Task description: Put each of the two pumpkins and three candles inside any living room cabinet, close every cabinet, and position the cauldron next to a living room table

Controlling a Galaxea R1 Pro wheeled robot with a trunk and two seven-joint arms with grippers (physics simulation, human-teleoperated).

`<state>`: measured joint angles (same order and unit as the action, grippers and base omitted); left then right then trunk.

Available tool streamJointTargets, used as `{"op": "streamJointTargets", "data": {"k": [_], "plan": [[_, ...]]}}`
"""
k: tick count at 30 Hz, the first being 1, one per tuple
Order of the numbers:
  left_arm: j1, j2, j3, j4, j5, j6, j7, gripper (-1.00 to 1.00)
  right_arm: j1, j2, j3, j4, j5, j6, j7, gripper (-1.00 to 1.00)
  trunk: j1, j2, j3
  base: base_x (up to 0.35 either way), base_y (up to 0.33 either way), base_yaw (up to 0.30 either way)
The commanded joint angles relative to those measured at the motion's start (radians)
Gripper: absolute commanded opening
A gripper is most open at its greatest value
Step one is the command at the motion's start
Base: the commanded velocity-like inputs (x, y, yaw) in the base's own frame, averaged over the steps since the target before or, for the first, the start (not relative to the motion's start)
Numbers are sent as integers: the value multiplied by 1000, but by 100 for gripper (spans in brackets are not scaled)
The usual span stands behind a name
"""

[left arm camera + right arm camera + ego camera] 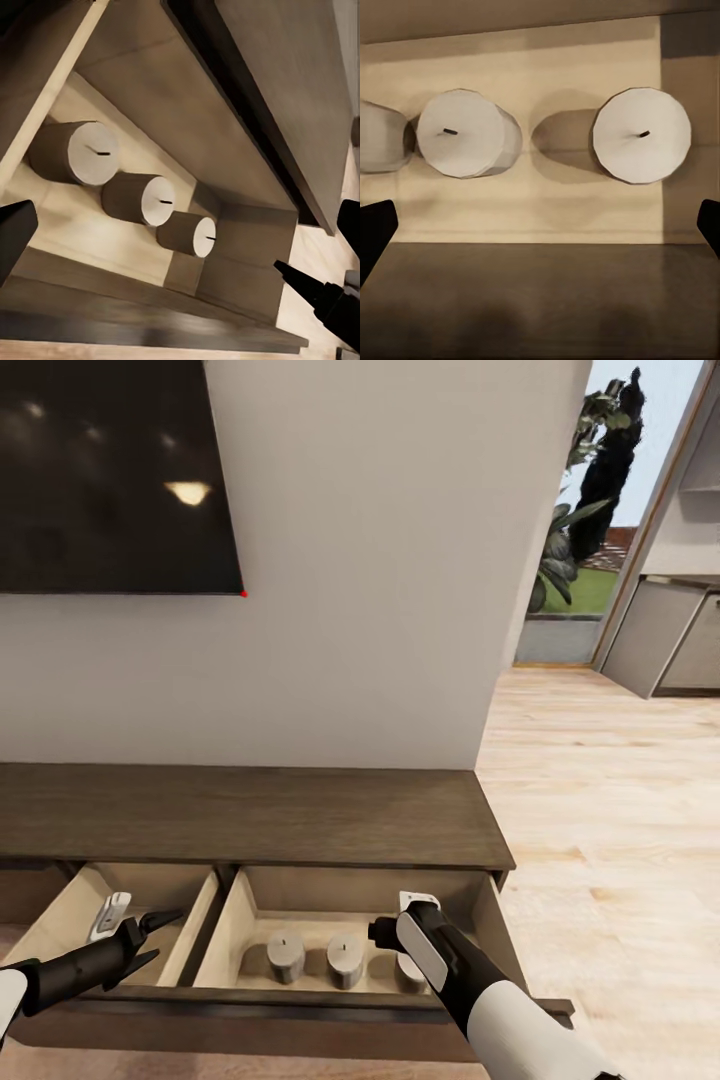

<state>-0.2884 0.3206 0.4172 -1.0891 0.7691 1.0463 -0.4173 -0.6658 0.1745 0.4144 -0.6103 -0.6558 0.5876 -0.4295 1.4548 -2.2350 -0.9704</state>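
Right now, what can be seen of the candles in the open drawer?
Three candles stand upright in a row on the pale floor of the right compartment of the open drawer: the left candle, the middle candle, and the right candle, which the right arm partly hides in the head view. Each is a short, pale whitish-grey cylinder with a flat top and a small dark wick. They stand apart, not touching one another. The right gripper hovers just above the right one, holding nothing.
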Motion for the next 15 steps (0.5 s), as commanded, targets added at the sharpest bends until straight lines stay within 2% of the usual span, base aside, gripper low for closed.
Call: {"op": "streamJointTargets", "data": {"k": [1, 7, 15], "plan": [[0, -1, 0, 0, -1, 0, 0, 100, 0, 0, 1, -1, -1, -3, 2, 100, -4, 7, 3, -92, 1, 0], [0, -1, 0, 0, -1, 0, 0, 100, 0, 0, 1, -4, 4, -4, 6, 100, -27, 49, 22, -217, 0, 0], [0, -2, 0, 0, -1, -1, 2, 100, 0, 0, 1, -8, 3, -4, 6, 100, -58, 105, 47, -32, 0, 0]]}}
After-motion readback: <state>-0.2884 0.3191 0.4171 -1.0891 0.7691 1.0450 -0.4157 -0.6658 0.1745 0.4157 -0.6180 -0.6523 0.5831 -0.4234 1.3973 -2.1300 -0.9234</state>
